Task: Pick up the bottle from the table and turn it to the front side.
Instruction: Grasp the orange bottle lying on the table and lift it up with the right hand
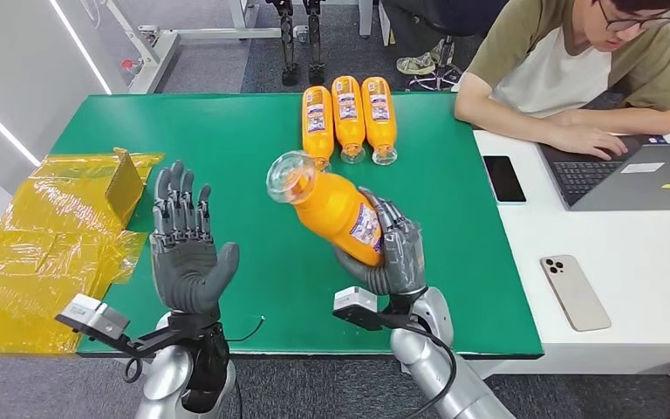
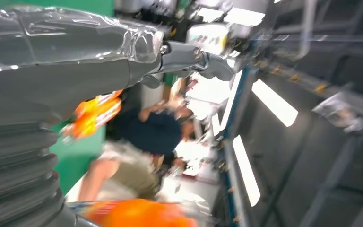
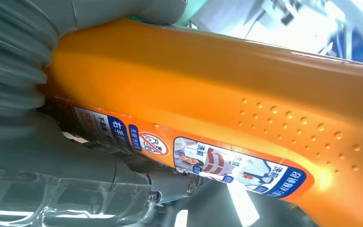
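Right hand [image 1: 391,253] grips the orange bottle [image 1: 336,209], lifted off the table [image 1: 244,140] mid-frame; turning remains. Left hand [image 1: 185,249] hangs open.

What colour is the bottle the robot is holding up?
Orange, with a clear cap; the bottle shows best in the head view, held in the right hand.

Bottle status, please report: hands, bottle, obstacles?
Right hand grips orange bottle, lifted and tilted. Left hand open, empty. Three bottles lie beyond, apart.

Green table [image 1: 227,131]: three orange bottles [image 1: 348,116], yellow plastic sheet [image 1: 44,236].
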Robot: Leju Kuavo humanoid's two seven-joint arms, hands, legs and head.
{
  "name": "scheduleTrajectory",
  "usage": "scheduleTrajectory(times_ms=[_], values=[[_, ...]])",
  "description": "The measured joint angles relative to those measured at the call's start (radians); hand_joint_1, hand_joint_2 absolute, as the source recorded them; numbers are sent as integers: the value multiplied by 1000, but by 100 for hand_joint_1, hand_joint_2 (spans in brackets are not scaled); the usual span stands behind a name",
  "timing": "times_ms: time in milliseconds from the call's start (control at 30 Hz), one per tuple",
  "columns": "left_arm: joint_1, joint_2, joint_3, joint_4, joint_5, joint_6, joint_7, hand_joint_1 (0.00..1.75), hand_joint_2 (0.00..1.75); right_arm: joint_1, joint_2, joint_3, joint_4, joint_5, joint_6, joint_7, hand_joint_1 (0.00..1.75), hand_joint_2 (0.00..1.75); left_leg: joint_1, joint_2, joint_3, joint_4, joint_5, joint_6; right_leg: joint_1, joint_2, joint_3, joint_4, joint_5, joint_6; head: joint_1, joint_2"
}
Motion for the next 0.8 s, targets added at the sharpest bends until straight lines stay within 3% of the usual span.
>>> scheduleTrajectory(times_ms=[167, 533, 800], values=[[-10, 0, -29, 37, 0, -25, 9, 0, 175, 60, 32, -2, -75, -15, 0, 34, 175, 175, 0, 0, 0, 0, 0, 0, 0, 0, 0, 0, 0, 0, 0, 0], [-21, 2, -76, 52, -11, -56, 8, 0, 175, 98, 33, 52, -124, -27, 0, 77, 175, 175, 0, 0, 0, 0, 0, 0, 0, 0, -1, 0, 0, 0, 0, 0], [-22, 2, -80, 52, -30, -85, 4, 0, 175, 94, 12, 143, -133, -27, 23, 193, 175, 175, 0, 0, -1, 0, 0, 0, 0, 0, -1, 0, 0, 0, 0, 0]])
